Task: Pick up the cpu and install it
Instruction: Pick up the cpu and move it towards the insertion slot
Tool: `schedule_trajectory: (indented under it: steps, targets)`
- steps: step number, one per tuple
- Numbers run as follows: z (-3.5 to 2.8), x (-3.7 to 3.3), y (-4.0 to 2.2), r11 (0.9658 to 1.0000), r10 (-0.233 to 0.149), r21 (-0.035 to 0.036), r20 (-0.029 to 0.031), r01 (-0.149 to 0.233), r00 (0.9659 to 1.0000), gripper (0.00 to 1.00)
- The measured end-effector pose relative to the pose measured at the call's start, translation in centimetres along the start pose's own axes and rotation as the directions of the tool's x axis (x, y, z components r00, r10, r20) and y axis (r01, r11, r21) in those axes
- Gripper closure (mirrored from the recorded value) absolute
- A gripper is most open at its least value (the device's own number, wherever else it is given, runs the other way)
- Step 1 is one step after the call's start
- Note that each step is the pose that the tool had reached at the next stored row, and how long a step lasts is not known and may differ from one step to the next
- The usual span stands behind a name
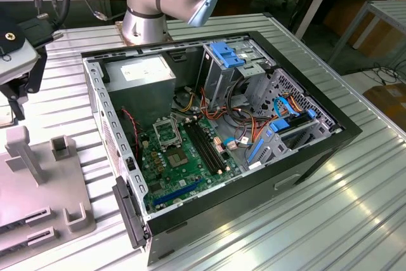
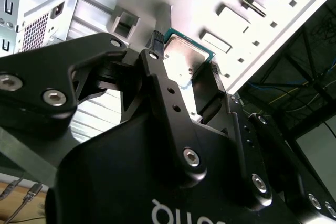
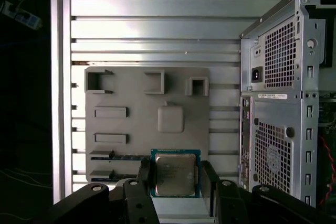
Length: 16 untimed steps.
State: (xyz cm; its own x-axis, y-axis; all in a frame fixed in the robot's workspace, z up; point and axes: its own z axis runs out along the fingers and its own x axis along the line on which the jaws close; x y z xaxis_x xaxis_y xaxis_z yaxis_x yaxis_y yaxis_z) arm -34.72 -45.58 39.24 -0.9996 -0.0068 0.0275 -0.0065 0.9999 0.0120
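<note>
Slatted metal table [image 1: 355,220] with an open computer case [image 1: 317,150] mid-table and a grey fixture tray [image 1: 38,182] by the table edge at the exterior view's left. The gripper [image 3: 176,182] has its fingers [image 3: 145,176] clamped on two opposite sides of the cpu [image 3: 175,174], metal top showing in both wrist views. The cpu sits over the tray [image 3: 136,98], just outside the case's rear panel [image 3: 275,103]. The motherboard socket [image 1: 166,132] is inside the case, well apart from the cpu.

Bright light, glare streaks on ribbed table [image 1: 342,220] — dim beyond, in both wrist views.
</note>
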Motion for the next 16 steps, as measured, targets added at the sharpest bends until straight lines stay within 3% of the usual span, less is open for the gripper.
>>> schedule_trajectory:
  steps: [9, 16]
  targets:
    - [-0.03, -1.22, -0.01, 1.0, 0.001, -0.0001, -0.005, -0.001, 1.0, 0.53]
    - [-0.05, -1.8, -0.02, 1.0, 0.003, -0.0002, -0.0065, -0.003, 1.0, 0.53]
